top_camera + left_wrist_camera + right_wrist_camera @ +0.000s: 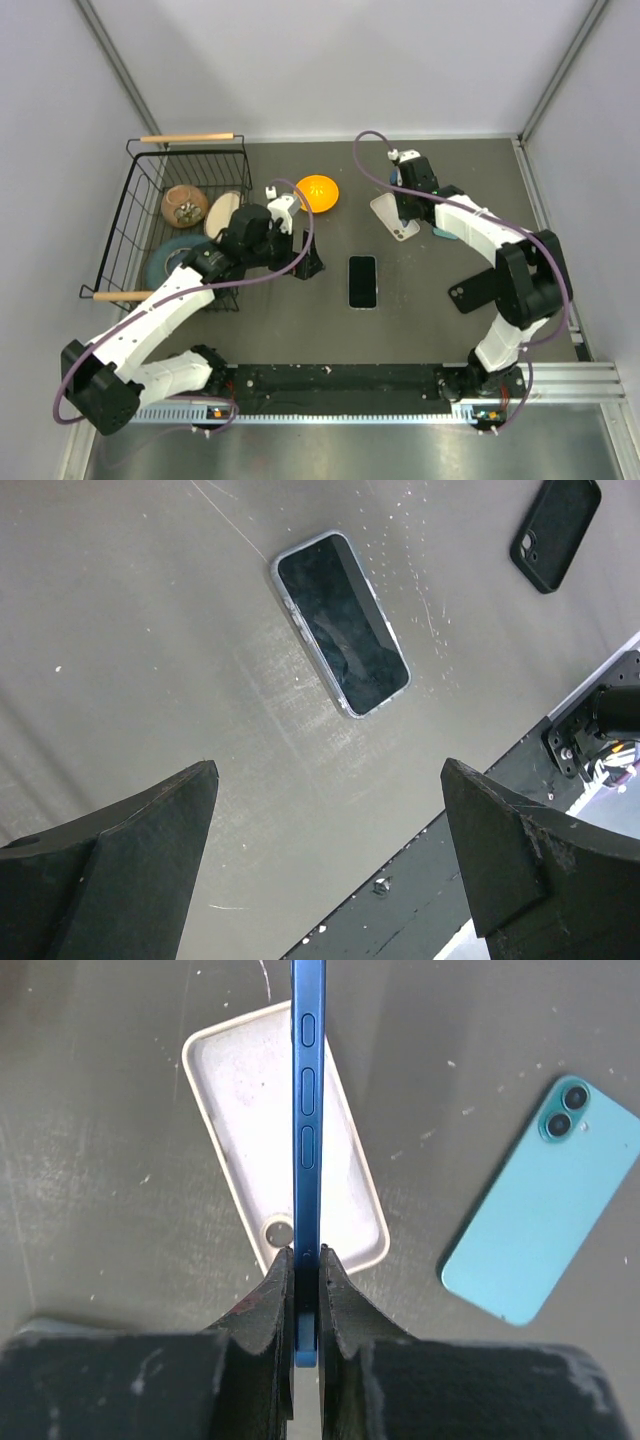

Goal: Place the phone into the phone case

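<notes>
A phone (362, 281) with a glossy black screen lies face up at the table's middle. In the left wrist view this phone (340, 623) has a clear, light rim round it, like a transparent case; no back mark shows. My left gripper (308, 267) is open and empty, to the left of it and apart from it; the table shows between its fingers (330, 770). My right gripper (307, 1255) is shut on a slim blue-edged phone (308, 1090), held on edge above a white open shell (240, 1110). Its screen is hidden.
A teal-backed phone (540, 1230) lies beside the white shell (393, 216). A black phone case (555, 530) (462, 293) lies on the right, partly under the right arm. An orange bowl (317, 192) and a wire basket (140, 215) with several items stand at the left.
</notes>
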`<state>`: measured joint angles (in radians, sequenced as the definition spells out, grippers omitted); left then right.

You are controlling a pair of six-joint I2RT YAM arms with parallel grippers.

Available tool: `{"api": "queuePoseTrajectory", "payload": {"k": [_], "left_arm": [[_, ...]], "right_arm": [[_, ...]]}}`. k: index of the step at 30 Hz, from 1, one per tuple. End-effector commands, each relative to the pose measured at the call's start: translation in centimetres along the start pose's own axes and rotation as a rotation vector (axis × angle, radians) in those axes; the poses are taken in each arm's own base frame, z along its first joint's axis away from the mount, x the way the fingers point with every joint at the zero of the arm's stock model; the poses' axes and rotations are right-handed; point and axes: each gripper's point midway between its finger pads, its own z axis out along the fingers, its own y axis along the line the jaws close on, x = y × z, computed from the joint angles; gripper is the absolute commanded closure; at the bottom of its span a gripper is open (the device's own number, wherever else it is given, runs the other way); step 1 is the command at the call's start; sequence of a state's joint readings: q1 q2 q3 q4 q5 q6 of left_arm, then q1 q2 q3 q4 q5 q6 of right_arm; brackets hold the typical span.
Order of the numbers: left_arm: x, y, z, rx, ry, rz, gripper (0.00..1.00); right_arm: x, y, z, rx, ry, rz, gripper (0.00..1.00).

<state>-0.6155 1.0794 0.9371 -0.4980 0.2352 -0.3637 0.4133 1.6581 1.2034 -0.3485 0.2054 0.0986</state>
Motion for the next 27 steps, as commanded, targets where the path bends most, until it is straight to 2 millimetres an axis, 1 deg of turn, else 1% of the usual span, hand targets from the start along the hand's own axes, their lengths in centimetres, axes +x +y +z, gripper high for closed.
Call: {"api": "queuePoseTrajectory", "payload": {"k": [1,2,3,5,6,8,10,11,12,13,14,15,16,17,18,19,20,21,22,23,24,25,27], "left_arm": [[-0.2,-0.6,0.1,0.039,-0.008,0.026,0.01],[-0.2,-0.6,0.2,0.038,-0.009,0.025,0.01],[-0.3,-0.5,0.1,0.037,-0.013,0.025,0.01],[-0.1,-0.5,0.2,0.039,-0.007,0.026,0.01],[-0.1,-0.5,0.2,0.036,-0.006,0.027,0.01],[-0.2,-0.3,0.2,0.025,-0.009,0.027,0.01],[-0.4,-0.1,0.0,0.009,-0.017,0.027,0.01],[-0.5,-0.1,-0.1,0.004,-0.018,0.030,0.01],[-0.6,0.1,-0.1,-0.009,-0.018,0.029,0.01],[-0.8,0.4,-0.3,-0.028,-0.028,0.031,0.01],[-1.0,0.4,-0.4,-0.034,-0.034,0.033,0.01],[-1.0,0.6,-0.5,-0.041,-0.034,0.039,0.01],[-1.1,0.6,-0.7,-0.046,-0.043,0.041,0.01],[-1.2,0.6,-0.7,-0.047,-0.045,0.042,0.01],[-1.1,0.6,-0.8,-0.047,-0.045,0.040,0.01],[-1.1,0.6,-0.9,-0.044,-0.048,0.040,0.01],[-1.1,0.5,-0.8,-0.039,-0.050,0.042,0.01],[-1.1,0.5,-0.8,-0.039,-0.052,0.040,0.01],[-1.0,0.5,-0.8,-0.039,-0.048,0.040,0.01],[-1.0,0.5,-0.8,-0.039,-0.048,0.040,0.02],[-1.0,0.5,-0.7,-0.040,-0.047,0.038,0.03],[-1.0,0.5,-0.7,-0.038,-0.046,0.037,0.04],[-0.9,0.5,-0.6,-0.036,-0.039,0.034,0.07]], "right_arm": [[-4.3,-0.2,1.4,-0.010,-0.076,-0.040,1.00],[-4.5,-0.2,1.8,-0.014,-0.078,-0.036,1.00],[-3.7,-0.1,2.9,-0.017,-0.048,-0.031,1.00],[-3.1,0.3,3.7,-0.037,-0.027,-0.014,1.00],[-2.5,0.6,4.3,-0.048,-0.008,-0.008,1.00],[-1.7,1.7,4.6,-0.098,0.006,0.022,1.00],[-0.8,2.7,4.5,-0.154,0.015,0.043,1.00],[-0.7,3.0,4.5,-0.175,0.011,0.059,1.00],[-0.7,4.1,4.2,-0.232,0.004,0.062,1.00],[-1.0,4.4,3.8,-0.256,-0.012,0.065,1.00],[0.0,4.8,3.9,-0.276,0.001,0.069,1.00],[-0.3,5.5,3.6,-0.324,-0.024,0.070,1.00],[0.0,5.8,3.5,-0.347,-0.024,0.069,1.00],[0.7,6.2,3.3,-0.369,-0.016,0.064,1.00],[0.9,6.7,2.8,-0.407,-0.019,0.064,1.00],[1.8,7.0,2.8,-0.426,-0.018,0.064,1.00],[1.3,7.2,1.9,-0.451,-0.051,0.063,1.00],[1.5,7.7,1.4,-0.491,-0.061,0.063,1.00],[2.6,7.9,1.1,-0.509,-0.053,0.065,1.00],[2.2,8.2,0.4,-0.530,-0.083,0.062,1.00],[2.7,8.3,0.1,-0.544,-0.079,0.064,1.00],[3.9,8.3,0.1,-0.544,-0.063,0.066,1.00],[4.5,8.3,-0.6,-0.552,-0.066,0.074,1.00]]}}
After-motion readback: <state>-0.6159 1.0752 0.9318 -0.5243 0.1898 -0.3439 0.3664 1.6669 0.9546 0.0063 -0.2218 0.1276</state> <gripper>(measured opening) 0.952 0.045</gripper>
